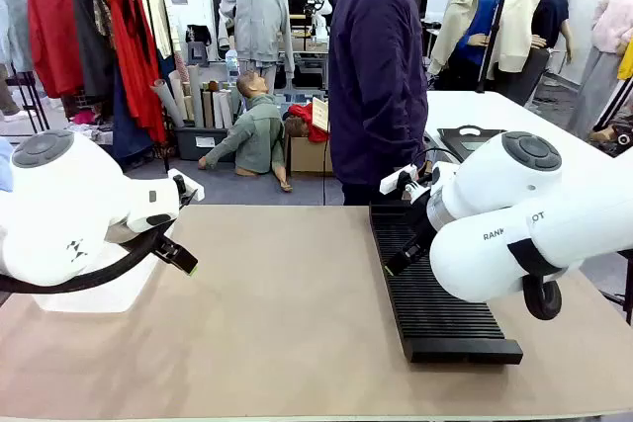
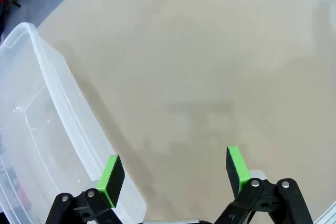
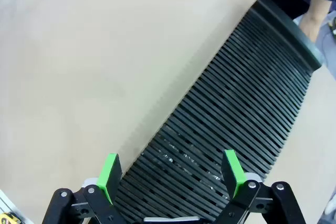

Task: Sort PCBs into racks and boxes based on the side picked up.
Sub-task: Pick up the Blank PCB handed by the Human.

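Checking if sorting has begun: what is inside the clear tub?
The part of the clear tub seen from the left wrist holds nothing. The rest is out of frame; from the front, the left arm covers it.

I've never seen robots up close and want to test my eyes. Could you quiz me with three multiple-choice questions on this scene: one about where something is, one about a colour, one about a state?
1. Where does the rack lie?
A) on the robot's right half of the table
B) on its left half
C) in the person's hands

2. What colour are the pads?
A) red
B) green
C) blue

3. How is the left gripper?
A) open, holding nothing
B) shut on a board
C) shut on a cloth

Answers:
1 A: the front view shows it flat on the right side.
2 B: both wrist views show bright green pads.
3 A: its jaws stand wide apart over bare table.
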Available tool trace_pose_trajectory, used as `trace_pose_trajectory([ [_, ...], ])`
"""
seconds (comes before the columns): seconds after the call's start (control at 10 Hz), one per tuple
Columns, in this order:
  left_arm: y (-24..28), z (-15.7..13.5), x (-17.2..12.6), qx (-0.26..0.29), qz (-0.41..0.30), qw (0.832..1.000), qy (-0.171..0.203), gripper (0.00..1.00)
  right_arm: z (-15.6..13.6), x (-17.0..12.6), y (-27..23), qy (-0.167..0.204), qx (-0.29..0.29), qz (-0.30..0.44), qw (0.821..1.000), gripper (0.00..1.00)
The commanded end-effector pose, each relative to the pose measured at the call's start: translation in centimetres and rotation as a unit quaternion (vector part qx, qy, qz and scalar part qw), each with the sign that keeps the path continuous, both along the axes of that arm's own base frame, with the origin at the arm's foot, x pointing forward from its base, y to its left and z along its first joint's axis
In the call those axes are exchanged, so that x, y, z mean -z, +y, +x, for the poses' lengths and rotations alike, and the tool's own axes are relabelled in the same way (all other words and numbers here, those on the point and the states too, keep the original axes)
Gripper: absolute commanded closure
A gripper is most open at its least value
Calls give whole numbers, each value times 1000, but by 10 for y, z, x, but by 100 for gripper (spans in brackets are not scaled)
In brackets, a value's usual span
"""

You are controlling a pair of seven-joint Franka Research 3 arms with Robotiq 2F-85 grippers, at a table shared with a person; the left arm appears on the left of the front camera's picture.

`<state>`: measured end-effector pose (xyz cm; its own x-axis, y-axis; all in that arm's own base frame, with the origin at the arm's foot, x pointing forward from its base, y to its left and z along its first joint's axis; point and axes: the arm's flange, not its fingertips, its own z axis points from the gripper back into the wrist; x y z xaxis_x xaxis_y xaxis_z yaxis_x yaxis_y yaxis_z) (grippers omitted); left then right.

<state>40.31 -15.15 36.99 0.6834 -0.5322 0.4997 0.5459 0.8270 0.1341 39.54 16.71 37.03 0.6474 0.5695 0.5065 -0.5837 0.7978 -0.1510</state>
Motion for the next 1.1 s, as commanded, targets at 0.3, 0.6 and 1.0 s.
trace_pose_trajectory([
  [0.3,0,0,0,0,0,1000,0,0,0,0,0,0,0,0,1000,0],
  [0.6,0,0,0,0,0,1000,0,0,0,0,0,0,0,0,1000,0],
  [1.0,0,0,0,0,0,1000,0,0,0,0,0,0,0,0,1000,0],
])
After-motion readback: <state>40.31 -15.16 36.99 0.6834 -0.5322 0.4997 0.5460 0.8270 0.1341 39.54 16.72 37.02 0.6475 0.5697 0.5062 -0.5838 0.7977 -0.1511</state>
